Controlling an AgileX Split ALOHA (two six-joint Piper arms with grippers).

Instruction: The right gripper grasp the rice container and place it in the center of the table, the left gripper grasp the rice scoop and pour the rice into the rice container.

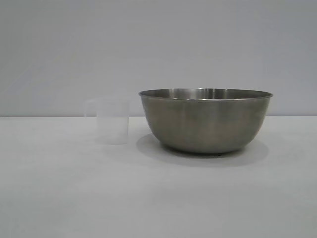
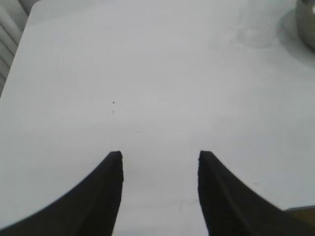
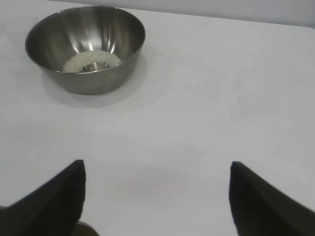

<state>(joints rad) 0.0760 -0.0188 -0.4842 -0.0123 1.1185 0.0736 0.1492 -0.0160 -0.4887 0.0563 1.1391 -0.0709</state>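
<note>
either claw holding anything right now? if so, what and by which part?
Nothing is held. The left claw and right claw are both open over bare table, away from the measuring cup and the steel bowl.

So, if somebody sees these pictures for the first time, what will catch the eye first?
First the big steel bowl, standing upright on the white table, with a little rice lying in its bottom. Just beside it, apart from it, stands a small frosted plastic cup. The left gripper and the right gripper both hang open over bare table, well away from the bowl, holding nothing.
</note>
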